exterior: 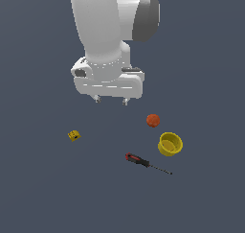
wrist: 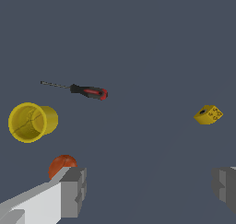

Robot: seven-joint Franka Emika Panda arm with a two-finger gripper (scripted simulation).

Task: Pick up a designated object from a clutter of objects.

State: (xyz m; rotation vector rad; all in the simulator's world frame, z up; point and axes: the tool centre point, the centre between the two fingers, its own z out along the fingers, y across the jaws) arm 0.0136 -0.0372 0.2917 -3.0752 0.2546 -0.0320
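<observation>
My pincer (exterior: 111, 100) hung high over the floor with its jaws spread wide and nothing between them, and the small yellow block (exterior: 74, 135) I was meant to take lay alone toward the exterior view's left, well apart from the rest of the clutter. The risk I judged greatest was coming down off-centre: the block was small and sat skewed rather than square, so a finger could have landed on a corner and knocked it aside or let it twist out as I closed. A wrong target seemed less likely, though the yellow bowl (exterior: 170, 144) shared its colour, and the orange-red ball (exterior: 152, 120) would have rolled at any careless brush. The exterior view showed me how far off to the side the block lay from my hand; the wrist view gave what that one did not, the dark marks on the block's faces, its tilt, and the screwdriver (exterior: 146, 163) lying clear of it.
</observation>
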